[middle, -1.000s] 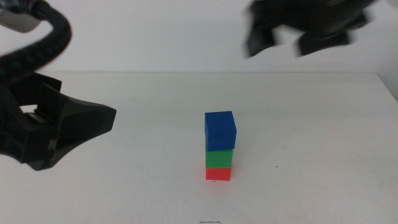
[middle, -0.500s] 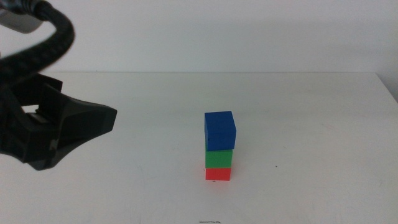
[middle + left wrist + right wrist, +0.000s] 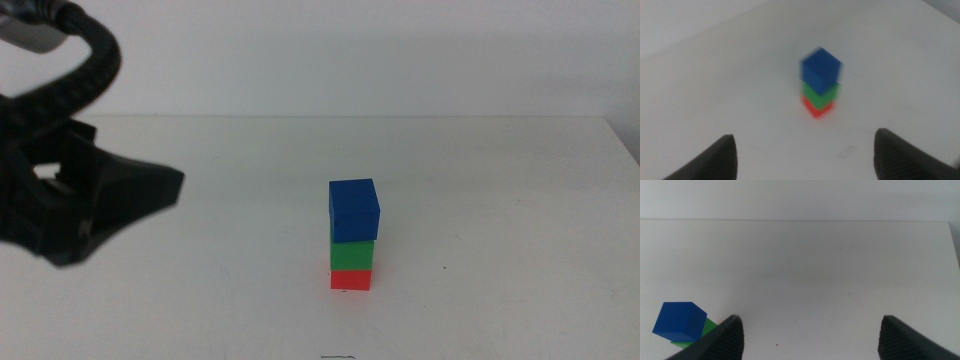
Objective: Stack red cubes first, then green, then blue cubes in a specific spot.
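Standing centre frame on the white table [image 3: 500, 200], the red cube [image 3: 351, 279] carries the green cube [image 3: 352, 254] and the blue cube [image 3: 354, 209]. Left gripper [image 3: 805, 155] and right gripper [image 3: 810, 335] both gape wide, empty; the left sits at mid-left.

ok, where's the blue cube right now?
In the middle view, the blue cube tops the stack, sitting on the green cube, slightly right of table centre; no hand touches it.
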Robot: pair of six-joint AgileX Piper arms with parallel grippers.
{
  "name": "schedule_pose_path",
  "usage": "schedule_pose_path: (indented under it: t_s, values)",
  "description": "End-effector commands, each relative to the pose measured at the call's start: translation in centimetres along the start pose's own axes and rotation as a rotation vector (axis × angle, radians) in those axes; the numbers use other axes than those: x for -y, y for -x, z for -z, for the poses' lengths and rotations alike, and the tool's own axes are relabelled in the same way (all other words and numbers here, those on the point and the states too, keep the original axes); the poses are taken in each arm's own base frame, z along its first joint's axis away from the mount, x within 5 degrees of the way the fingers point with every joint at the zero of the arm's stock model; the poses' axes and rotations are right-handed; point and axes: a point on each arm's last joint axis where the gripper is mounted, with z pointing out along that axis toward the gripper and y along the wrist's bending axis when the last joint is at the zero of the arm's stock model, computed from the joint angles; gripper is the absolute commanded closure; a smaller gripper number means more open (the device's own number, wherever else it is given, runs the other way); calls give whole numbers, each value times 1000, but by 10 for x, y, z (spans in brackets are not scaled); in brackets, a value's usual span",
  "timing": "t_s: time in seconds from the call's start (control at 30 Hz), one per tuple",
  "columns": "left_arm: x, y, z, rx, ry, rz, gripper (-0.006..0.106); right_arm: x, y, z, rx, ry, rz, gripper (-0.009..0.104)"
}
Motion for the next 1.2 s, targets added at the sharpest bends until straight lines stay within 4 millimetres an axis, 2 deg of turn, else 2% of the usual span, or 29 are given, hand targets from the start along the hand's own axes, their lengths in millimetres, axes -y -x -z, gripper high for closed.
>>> schedule_pose_path:
  t_s: [0.0, 0.1, 0.27, 0.43, 0.53, 0.8, 1.03, 1.17]
  values:
    - [-5, 14, 10, 138, 66, -8, 7, -2, 10, 10, 97, -4, 11, 14]
    - [-18, 20, 9, 193, 193, 30, 7, -2, 10, 10, 97, -4, 11, 14]
    - [-48, 24, 10, 257, 394, 226, 7, -2, 10, 10, 97, -3, 11, 14]
    - [-77, 26, 15, 375, 556, 161, 7, -2, 10, 10, 97, -3, 11, 14]
    - [-90, 19, 23, 446, 615, 202, 7, -2, 10, 10, 97, -3, 11, 14]
    - [-99, -3, 37, 442, 738, 257, 7, -2, 10, 10, 97, -3, 11, 14]
    - [-100, -4, 36, 428, 740, 261, 7, -1, 10, 10, 94, -4, 10, 14]
    - [-103, -5, 31, 417, 731, 276, 7, 2, 1, 5, 67, -28, 21, 14]
